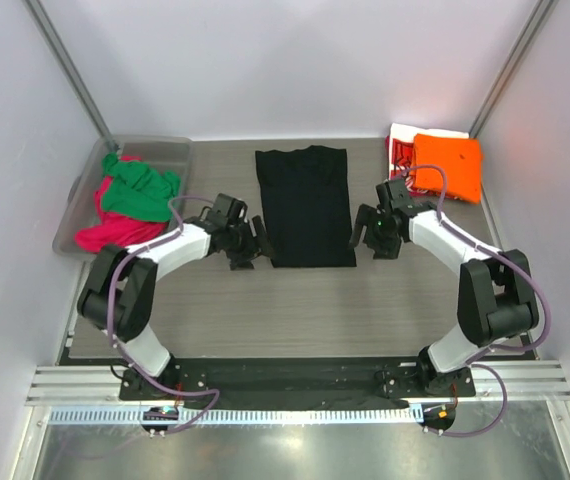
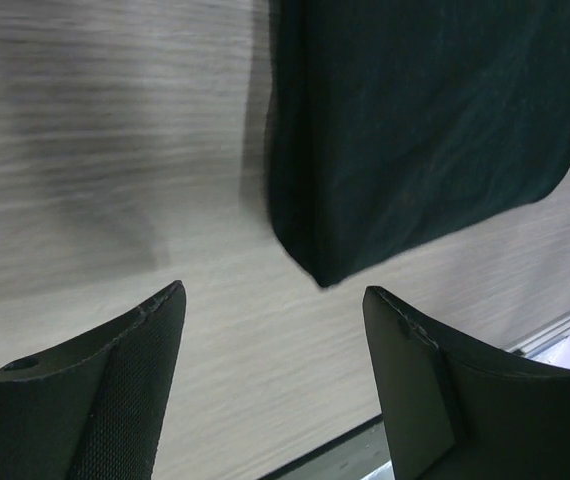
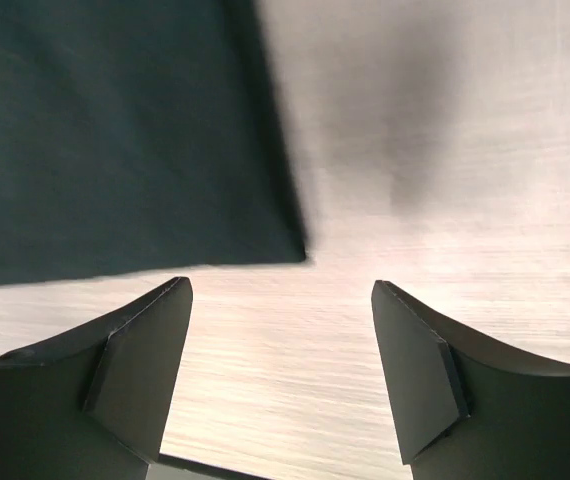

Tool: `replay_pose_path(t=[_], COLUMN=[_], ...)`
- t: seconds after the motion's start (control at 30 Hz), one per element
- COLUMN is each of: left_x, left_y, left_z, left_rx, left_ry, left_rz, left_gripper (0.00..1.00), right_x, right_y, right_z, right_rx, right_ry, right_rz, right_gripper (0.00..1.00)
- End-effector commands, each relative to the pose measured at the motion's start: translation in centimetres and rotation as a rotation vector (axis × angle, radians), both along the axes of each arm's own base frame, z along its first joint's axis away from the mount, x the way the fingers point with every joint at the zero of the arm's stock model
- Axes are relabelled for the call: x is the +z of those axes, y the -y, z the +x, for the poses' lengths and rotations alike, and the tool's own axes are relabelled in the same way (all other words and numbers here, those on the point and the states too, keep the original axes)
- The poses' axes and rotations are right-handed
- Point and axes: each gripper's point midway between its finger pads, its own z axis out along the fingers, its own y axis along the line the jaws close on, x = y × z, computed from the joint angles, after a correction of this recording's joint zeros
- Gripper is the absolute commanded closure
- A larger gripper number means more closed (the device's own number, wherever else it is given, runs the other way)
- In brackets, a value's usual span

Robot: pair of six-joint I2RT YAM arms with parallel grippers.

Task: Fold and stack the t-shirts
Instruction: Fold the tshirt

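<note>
Though the white tee (image 1: pixel 400 150) bears red print, it is illegibly small.

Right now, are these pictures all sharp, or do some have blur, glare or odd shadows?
Top external view: sharp, evenly lit, with a reddish glow on the wall beside the orange t-shirt. Left wrist view: the table grain is smeared, the black t-shirt corner crisper. Right wrist view: blurred throughout, the shirt's edge soft, glare on the table near the bottom, a grey shadow upper right.
</note>
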Motion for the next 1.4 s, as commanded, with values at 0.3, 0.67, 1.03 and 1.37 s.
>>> replay_pose_path(t=[0.3,0.67,1.03,1.37], left_x=[-2.9,-6.3,-6.1,-3.5], left_y=[3.5,3.0,2.9,1.9], left_z=[1.5,0.6,0.0,-6.3], left_rx=[0.030,0.056,0.039,-0.059], left_ry=[0.019,-0.041,-0.049,-0.102], left_rz=[-0.039,0.013,0.009,0.073], left_gripper=[0.44,0.69,1.00,1.00], right_x=[-3.8,-7.1,-8.5,-5.0], right_y=[-0.2,-0.8,-1.3,-0.7], right_z=[-1.8,-2.7,-4.5,-7.8], right_rx=[0.050,0.061,0.068,0.042], right_ry=[0.004,-0.053,-0.065,-0.057], right_rz=[0.076,0.127,0.179,0.197], right_gripper=[0.23,0.42,0.84,0.99])
